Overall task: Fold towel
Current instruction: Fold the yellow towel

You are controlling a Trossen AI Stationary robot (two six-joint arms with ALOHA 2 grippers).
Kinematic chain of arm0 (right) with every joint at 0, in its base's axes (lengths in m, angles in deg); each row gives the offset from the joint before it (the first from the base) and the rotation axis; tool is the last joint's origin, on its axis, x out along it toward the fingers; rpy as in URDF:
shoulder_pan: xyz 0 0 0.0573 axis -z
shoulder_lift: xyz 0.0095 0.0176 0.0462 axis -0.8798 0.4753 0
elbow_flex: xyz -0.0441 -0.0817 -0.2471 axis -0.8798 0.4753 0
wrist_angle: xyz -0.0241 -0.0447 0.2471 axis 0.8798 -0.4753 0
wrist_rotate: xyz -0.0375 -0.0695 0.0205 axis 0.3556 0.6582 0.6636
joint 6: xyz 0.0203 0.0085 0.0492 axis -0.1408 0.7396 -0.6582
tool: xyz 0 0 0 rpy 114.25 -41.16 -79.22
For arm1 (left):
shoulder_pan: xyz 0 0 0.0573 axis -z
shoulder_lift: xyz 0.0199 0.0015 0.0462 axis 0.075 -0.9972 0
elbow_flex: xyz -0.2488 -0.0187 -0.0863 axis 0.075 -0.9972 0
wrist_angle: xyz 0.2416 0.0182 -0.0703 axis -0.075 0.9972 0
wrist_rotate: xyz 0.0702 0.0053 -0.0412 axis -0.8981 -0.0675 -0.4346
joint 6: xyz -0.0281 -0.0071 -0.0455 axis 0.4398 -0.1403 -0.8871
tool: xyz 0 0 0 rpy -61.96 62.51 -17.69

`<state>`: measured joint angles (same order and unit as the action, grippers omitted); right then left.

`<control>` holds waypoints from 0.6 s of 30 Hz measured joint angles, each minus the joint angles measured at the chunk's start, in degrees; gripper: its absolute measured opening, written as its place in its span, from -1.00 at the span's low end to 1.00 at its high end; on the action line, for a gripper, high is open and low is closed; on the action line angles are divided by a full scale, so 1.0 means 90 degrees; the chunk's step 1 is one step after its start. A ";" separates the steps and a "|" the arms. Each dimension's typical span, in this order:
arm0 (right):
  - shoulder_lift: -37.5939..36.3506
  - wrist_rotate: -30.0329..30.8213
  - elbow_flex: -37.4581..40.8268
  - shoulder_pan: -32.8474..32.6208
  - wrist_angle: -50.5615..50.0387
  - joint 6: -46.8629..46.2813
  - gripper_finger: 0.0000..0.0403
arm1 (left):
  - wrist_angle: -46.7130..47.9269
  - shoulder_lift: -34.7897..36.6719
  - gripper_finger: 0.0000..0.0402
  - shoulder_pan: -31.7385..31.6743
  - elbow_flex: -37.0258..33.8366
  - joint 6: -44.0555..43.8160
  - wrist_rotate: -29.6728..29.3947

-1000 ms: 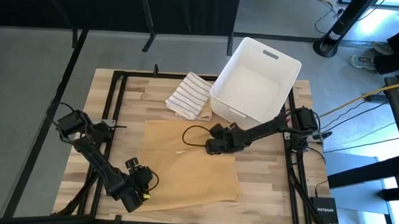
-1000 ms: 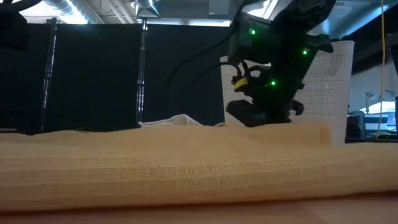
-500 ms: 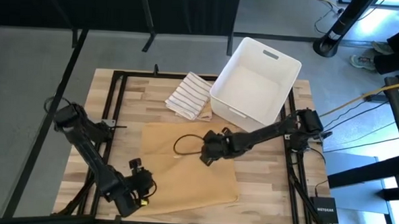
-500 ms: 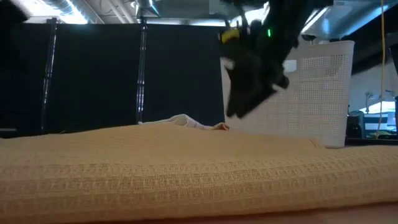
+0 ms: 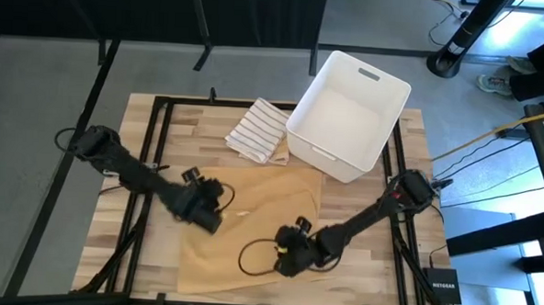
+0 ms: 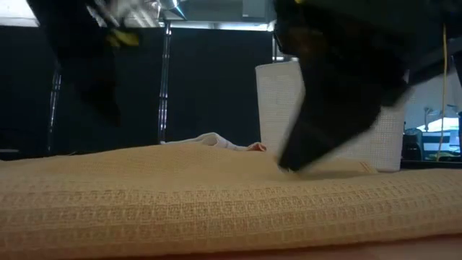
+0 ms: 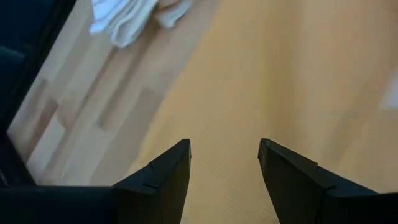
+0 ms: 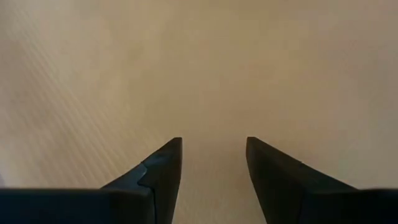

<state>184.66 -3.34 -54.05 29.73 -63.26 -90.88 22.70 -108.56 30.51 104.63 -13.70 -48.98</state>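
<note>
A tan waffle-weave towel [image 5: 260, 226] lies spread flat on the wooden table and fills the foreground of the low view [image 6: 216, 195]. My left gripper [image 5: 214, 214] is open above the towel's left part, and its wrist view shows both fingers over tan cloth [image 7: 224, 149]. My right gripper [image 5: 284, 258] is open above the towel's near right part; tan cloth fills its whole wrist view [image 8: 213, 146]. I cannot tell whether the right gripper touches the cloth.
A folded white striped towel [image 5: 259, 131] lies at the far edge, just beyond the tan towel. A white plastic basket [image 5: 349, 110] stands at the far right. Bare wood shows left of the towel [image 5: 148, 248] and to its right [image 5: 359, 257].
My left gripper has moved from the towel's near left corner toward the far edge and a little right, over the towel's left part. My right gripper has swung from the towel's far middle toward the near edge. Both stay open.
</note>
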 joint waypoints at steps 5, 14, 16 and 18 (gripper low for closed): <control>0.0339 -0.0079 -0.0010 -0.0105 0.0015 -0.0373 -0.10 | -0.0571 0.0001 -0.09 -0.1087 -0.0914 0.0474 -0.0038; 0.0374 -0.0132 -0.0017 -0.0095 0.0053 -0.0542 -0.10 | -0.2305 0.0058 -0.09 -0.2287 -0.2261 0.1330 0.0476; 0.0374 -0.0137 -0.0017 -0.0095 0.0045 -0.0697 -0.10 | -0.2134 0.0057 -0.09 -0.2413 -0.2345 0.1129 0.0342; 0.0373 -0.0156 -0.0017 -0.0112 0.0028 -0.0762 -0.10 | -0.1556 0.0033 -0.09 -0.2484 -0.2383 0.0831 0.0175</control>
<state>188.02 -4.75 -54.20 28.72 -63.01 -97.73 8.70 -108.26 8.15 83.19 -6.22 -47.40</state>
